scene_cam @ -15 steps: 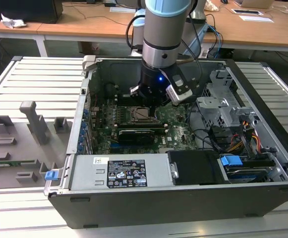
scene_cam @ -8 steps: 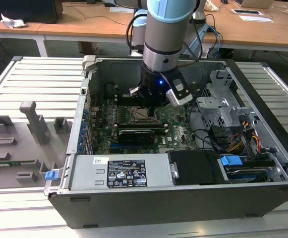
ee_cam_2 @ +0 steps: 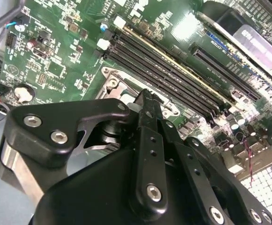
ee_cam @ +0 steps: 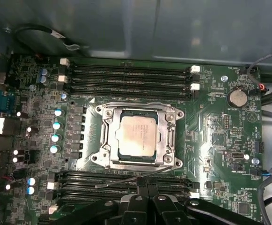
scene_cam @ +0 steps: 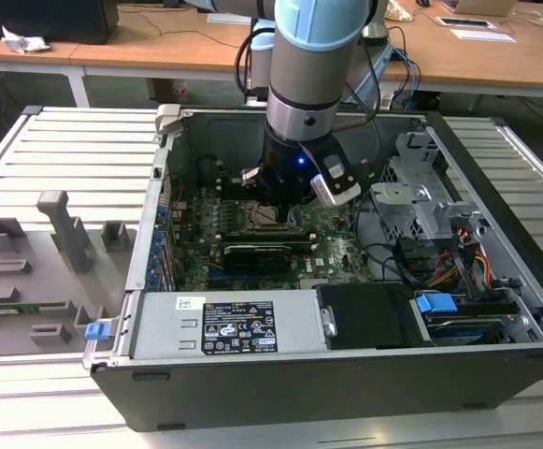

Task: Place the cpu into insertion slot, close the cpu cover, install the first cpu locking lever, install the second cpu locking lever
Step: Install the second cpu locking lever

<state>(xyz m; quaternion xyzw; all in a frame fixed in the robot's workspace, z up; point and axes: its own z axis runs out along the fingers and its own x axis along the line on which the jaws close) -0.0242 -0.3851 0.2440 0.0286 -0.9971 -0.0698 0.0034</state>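
Silver-grey cpu (ee_cam: 136, 136) sits in the insertion slot (ee_cam: 171, 139), cpu cover (ee_cam: 108, 140) down; end effector (ee_cam: 143, 192) (fingers clenched, empty) hovers at its six o'clock.

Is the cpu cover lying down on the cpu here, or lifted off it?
Touching. In the first wrist view the cpu cover lies flat around the cpu, its frame overlapping the chip's edges with no gap visible.

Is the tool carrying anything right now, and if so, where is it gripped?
Nothing seems held. The tool sits closed above the motherboard, beside the insertion slot; the cpu lies in it under the closed cpu cover.
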